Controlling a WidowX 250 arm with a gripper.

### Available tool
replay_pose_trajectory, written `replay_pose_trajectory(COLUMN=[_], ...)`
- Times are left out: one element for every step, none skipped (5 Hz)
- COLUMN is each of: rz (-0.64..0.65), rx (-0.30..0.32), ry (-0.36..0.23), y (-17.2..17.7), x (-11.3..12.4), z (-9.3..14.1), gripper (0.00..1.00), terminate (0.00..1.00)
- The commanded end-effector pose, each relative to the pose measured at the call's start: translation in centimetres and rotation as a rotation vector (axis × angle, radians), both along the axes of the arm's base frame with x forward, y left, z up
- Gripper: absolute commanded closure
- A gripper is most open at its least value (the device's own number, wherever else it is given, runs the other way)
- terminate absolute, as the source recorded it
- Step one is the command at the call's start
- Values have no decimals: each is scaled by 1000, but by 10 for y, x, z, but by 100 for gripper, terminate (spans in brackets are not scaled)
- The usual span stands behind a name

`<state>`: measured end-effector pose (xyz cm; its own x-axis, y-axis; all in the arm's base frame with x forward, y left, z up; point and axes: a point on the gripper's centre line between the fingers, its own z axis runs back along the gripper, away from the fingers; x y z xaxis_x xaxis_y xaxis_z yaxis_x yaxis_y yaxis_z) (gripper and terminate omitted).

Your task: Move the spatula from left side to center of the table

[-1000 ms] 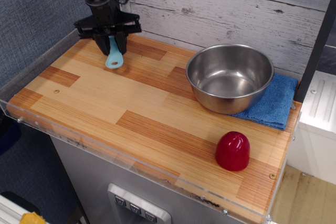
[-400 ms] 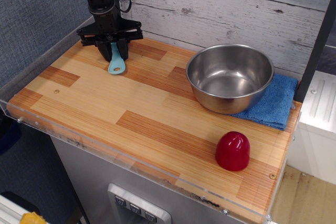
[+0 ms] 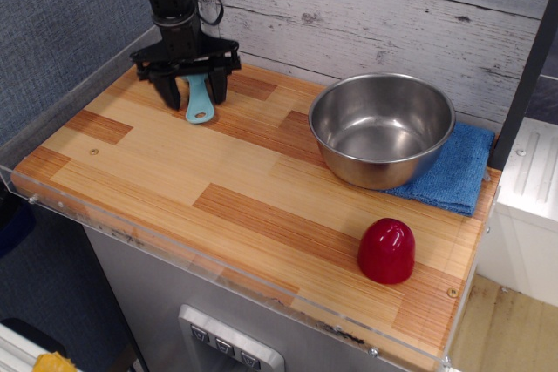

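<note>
**Spatula set down at the far left, jaws now spread**

Spatula (image 3: 200,102) lies on the table (image 3: 261,206) well to the left of the steel bowl (image 3: 381,128), its rounded hole end pointing toward the near edge and its head hidden under the gripper (image 3: 193,91). We see the jaws standing apart, one on each side of the blue handle, with a clear gap between each finger and the plastic. A second ago we saw those same jaws drawn in tight on the handle, and the utensil hung between them; less than half a second ago they were still close on it. Since then the fingers have widened and the spatula has shifted a little toward the bowl, though it remains far from it, near the back left corner of the table. We cannot tell whether the fingertips touch the wood.

Nothing else has moved: the bowl sits with its right side on the blue cloth (image 3: 458,167), just as before, and the red cup (image 3: 386,251) stands in front of the bowl, near the front rim.
</note>
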<state>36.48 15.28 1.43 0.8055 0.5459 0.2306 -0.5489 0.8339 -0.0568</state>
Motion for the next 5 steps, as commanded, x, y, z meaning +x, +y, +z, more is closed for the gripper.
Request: replay_pose_trajectory(rz=[-24, -26, -32, -49, -69], rx=[31, 30, 33, 11, -7], ry=[-81, -105, -158, -192, -241], y=[0, -1, -5, -8, -13], x=[0, -3, -9, -19, -36], z=[43, 57, 90, 113, 144], gripper=[0, 0, 0, 0, 0], terminate=[0, 0, 0, 0, 0])
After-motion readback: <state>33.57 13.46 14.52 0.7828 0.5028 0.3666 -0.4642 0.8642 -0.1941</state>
